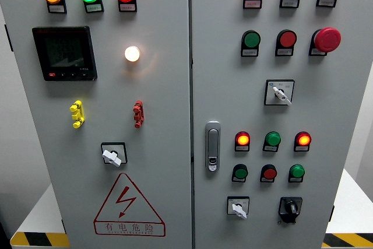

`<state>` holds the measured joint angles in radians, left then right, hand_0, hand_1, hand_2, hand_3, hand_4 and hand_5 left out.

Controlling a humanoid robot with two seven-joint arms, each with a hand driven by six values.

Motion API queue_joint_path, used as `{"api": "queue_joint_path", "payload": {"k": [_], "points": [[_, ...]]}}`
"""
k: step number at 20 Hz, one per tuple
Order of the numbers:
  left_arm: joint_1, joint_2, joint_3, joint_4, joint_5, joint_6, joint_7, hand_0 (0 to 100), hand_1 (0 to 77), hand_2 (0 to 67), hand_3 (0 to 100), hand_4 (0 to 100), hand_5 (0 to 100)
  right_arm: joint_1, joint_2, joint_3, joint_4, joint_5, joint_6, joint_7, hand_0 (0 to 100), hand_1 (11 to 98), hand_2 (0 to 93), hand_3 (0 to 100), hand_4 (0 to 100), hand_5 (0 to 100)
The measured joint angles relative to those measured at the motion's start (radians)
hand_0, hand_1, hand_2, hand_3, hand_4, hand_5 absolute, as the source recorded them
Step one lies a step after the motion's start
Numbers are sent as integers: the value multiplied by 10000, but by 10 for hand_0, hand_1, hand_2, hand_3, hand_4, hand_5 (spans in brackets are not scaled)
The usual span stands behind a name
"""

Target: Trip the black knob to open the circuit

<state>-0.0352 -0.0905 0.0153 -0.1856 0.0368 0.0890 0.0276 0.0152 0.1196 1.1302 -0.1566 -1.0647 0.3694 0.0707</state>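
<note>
The black knob [289,207] is a rotary selector on a black square plate at the lower right of the grey cabinet's right door [338,121]. Its pointer stands roughly upright, tipped slightly left. Neither of my hands nor arms shows anywhere in the head view.
A white selector [238,209] sits left of the black knob, another [280,93] higher up, a third [112,156] on the left door. Lit and unlit pilot lamps and push buttons fill both doors, with a red mushroom stop button [327,39] and a chrome door handle [213,146].
</note>
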Motion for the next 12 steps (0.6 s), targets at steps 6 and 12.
{"api": "queue_joint_path", "payload": {"k": [6,12], "points": [[0,0,0,0,0,0,0,0,0,195,262,99,86,573,-13,-75,-645,-306,207,306,0,322,22,90,21,123],[-3,0,0,0,0,0,0,0,0,195,262,99,86,716,17,1624,-741,-1518,474,457,0,333,21,98,23,127]]}}
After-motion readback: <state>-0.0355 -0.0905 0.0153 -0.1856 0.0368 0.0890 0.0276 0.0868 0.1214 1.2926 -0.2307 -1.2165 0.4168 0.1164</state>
